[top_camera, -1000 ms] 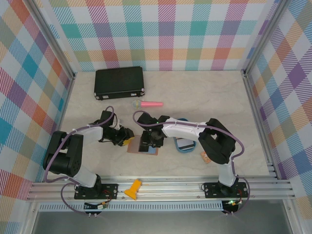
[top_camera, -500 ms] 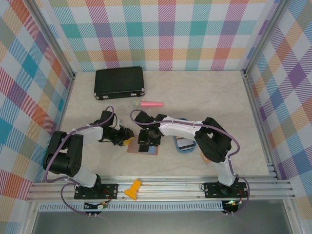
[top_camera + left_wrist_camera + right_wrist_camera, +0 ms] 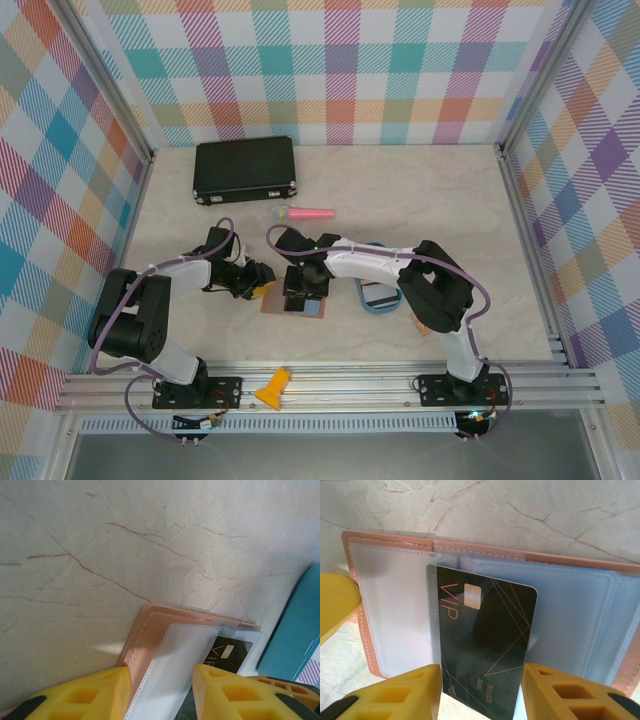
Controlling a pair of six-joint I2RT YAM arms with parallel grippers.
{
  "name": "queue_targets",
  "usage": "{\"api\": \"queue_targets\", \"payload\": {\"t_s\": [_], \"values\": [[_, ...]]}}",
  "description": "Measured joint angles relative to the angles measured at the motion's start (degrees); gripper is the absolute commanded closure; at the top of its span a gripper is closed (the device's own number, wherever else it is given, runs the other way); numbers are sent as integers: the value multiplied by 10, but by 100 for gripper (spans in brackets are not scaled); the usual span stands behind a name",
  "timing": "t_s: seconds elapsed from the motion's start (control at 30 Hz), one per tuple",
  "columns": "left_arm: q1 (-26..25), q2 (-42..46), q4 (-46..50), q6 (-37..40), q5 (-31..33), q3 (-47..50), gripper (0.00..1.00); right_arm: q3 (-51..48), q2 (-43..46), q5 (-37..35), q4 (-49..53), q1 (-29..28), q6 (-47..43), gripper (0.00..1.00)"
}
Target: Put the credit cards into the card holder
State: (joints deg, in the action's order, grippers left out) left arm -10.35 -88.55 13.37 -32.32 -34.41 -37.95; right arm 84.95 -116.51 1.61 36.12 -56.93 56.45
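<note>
Right gripper — jaws pressed in on the two long edges of a black VIP card, pinching it near the end closer to the wrist. The card is face up, flat over the open holder, directly ahead of the fingers. Its long axis runs straight out from the wrist toward the holder's far rim, with the chip end farthest out. We note a slight skew: the card sits a little crooked against the holder's stitched edges. The long edge to the left of the fingers looks frosted, as if tucked under the lip of the left clear sleeve. The rest appears to lie on top of the sleeves. The holder's own long axis runs crosswise to the fingers, clear pockets up.

Left gripper — fingers spread, straddling the holder's pink edge and a clear sleeve. Whether they bear down on it we cannot tell. Beyond these fingers the card's end shows, and past that the blue tray.

Progress, as we judge it: early. This card is lined up but not seated; it needs squaring and a push to the left into the left clear pocket. We see no other card in the sleeves. From above, what look like more cards lie in the tray, just to the right of the right gripper, yet to be loaded.
</note>
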Motion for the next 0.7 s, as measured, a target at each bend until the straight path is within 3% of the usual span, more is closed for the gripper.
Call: {"api": "queue_targets", "payload": {"t_s": [0.7], "values": [[0, -1, -4, -2, -2, 3, 60, 22, -18, 31, 8, -9, 1, 57]]}}
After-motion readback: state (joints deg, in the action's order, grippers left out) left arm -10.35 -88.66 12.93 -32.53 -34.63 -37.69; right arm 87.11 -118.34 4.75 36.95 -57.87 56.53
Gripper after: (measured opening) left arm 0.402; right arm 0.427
